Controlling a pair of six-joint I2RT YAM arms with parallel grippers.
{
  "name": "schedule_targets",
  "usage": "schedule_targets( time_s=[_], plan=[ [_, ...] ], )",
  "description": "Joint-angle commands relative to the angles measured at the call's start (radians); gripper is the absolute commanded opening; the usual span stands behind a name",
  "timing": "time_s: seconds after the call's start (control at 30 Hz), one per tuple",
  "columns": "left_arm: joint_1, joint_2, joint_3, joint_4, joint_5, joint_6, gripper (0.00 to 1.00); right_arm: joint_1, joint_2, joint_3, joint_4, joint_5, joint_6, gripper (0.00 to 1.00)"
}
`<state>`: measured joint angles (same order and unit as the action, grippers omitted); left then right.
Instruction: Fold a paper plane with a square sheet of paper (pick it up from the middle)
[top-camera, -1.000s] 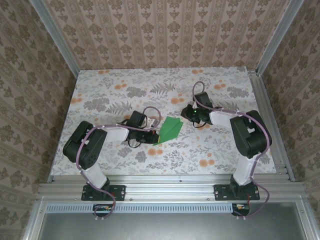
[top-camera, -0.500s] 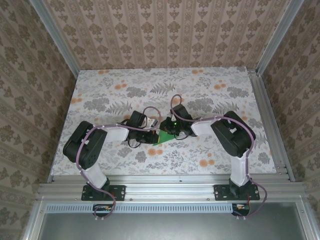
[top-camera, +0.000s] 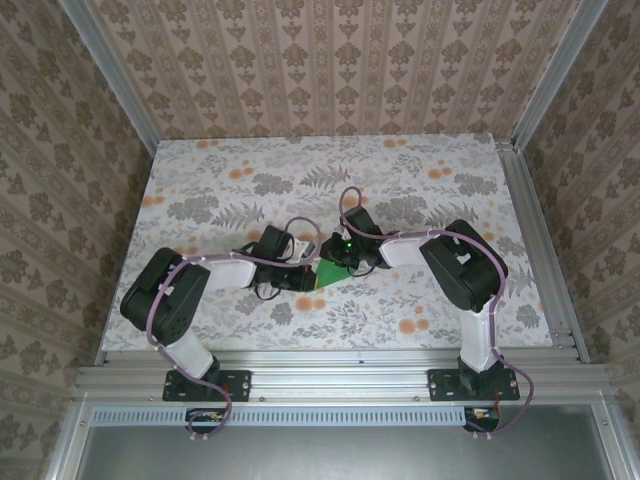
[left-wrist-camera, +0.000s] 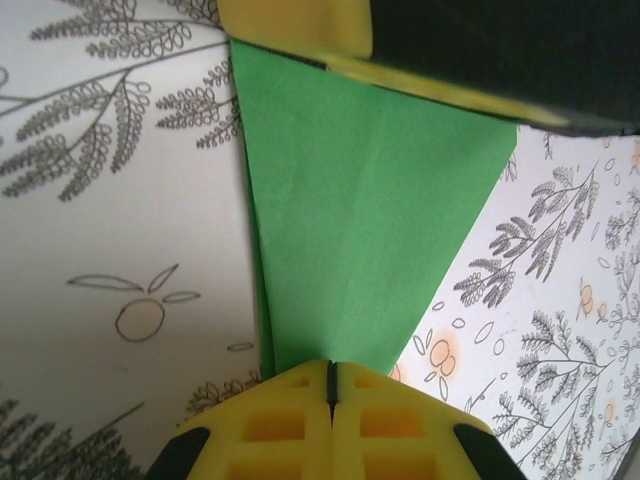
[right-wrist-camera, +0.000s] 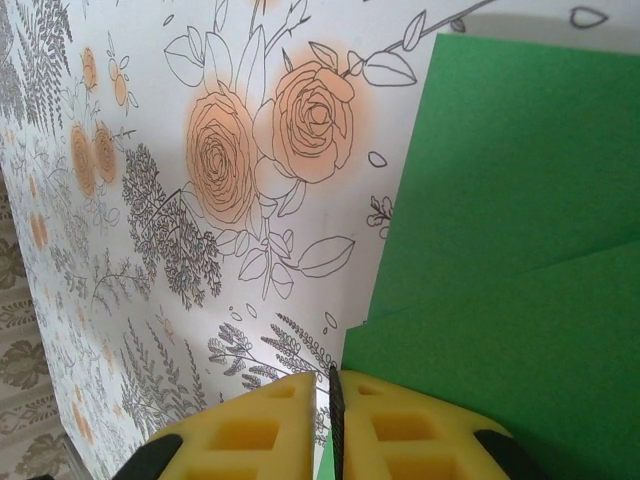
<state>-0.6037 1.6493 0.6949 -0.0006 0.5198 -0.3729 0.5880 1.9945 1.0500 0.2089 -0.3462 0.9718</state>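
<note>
Left gripper (left-wrist-camera: 331, 372): the yellow fingertips are pressed together to a thin seam and clenched on the narrow tip of the green paper (left-wrist-camera: 365, 220), which runs straight into that seam.
Right gripper (right-wrist-camera: 334, 378): the yellow fingertips are closed to a thin dark line at the paper's wider end. Green reaches up to and under one fingertip. I cannot tell whether the sheet is actually caught between them.
Grippers together: in the top view they sit close, nearly facing each other, with the paper between them. In the left wrist view the right gripper's yellow and black body covers the far end of the paper.
Green paper: plain bright green and folded into a tapering wedge, broad by the right gripper and narrow at the left one. Overlapping layers and a slanting fold line show in the right wrist view. It sits low over the middle of the table, a little nearer the arm bases than the far wall.
Arms: both are black with pale forearm covers and bent inward from their bases. Purplish cables (top-camera: 350, 195) loop along them, and a small green light (top-camera: 347, 241) glows on the right wrist.
Tabletop (top-camera: 420, 170): white, printed with grey ferns and leaves and orange roses.
Walls (top-camera: 330, 70): beige-brown wallpaper with a damask motif and vertical bands, on three sides.
Frame (top-camera: 340, 380): aluminium rails run along the near edge, where both bases are bolted, and up the corners.
</note>
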Motion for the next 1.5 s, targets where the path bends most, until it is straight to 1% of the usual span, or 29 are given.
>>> schedule_targets(
  time_s=[0.0,0.47,0.8,0.9,1.03,1.13,1.2,1.47],
  plan=[
    [-0.023,-0.019,-0.063,-0.196,-0.041,-0.012,0.04,-0.025,0.067,-0.018,-0.102,0.099,-0.035,0.16],
    [-0.031,-0.067,-0.127,-0.219,-0.052,-0.027,0.05,-0.041,0.086,-0.023,-0.096,0.064,-0.073,0.16],
    [-0.031,-0.158,-0.140,-0.270,-0.040,-0.049,0.06,-0.047,0.091,-0.009,-0.088,0.016,-0.085,0.16],
    [-0.031,-0.188,-0.117,-0.292,-0.036,-0.049,0.06,-0.042,0.104,0.002,-0.063,-0.025,-0.083,0.16],
    [-0.031,-0.212,-0.072,-0.298,-0.029,-0.059,0.06,-0.034,0.098,0.015,-0.069,-0.046,-0.095,0.17],
    [-0.031,-0.220,-0.035,-0.282,-0.028,-0.067,0.06,-0.033,0.083,0.023,-0.071,-0.074,-0.104,0.17],
    [-0.031,-0.210,-0.008,-0.259,-0.026,-0.073,0.07,-0.033,0.070,0.026,-0.068,-0.083,-0.105,0.19],
    [-0.027,-0.123,0.077,-0.168,-0.049,-0.084,0.16,-0.036,-0.024,0.049,-0.089,-0.117,-0.101,0.25]
  ],
)
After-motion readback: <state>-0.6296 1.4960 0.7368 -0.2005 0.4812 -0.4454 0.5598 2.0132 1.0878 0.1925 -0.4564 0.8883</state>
